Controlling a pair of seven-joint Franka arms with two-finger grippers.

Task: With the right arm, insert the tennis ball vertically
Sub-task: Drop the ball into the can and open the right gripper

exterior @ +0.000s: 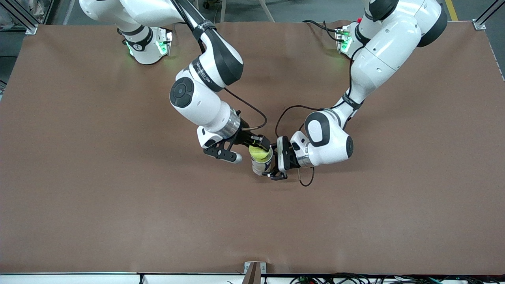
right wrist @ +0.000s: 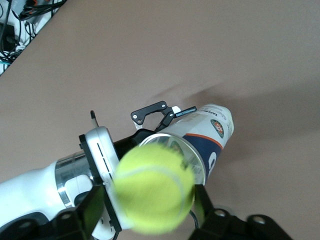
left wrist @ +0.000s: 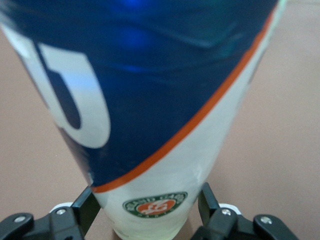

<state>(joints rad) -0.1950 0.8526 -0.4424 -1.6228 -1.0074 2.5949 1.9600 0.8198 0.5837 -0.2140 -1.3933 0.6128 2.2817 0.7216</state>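
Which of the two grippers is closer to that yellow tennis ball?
Right. The right gripper has its jaws around the tennis ball above the can's mouth; the left gripper grips the can lower down its side.

A big brown table [exterior: 98,189] fills most of the front view. Its top is flat and plain (one brown colour all over). Black cables [exterior: 355,279] lie in a bunch along the table's edge nearest the front camera.
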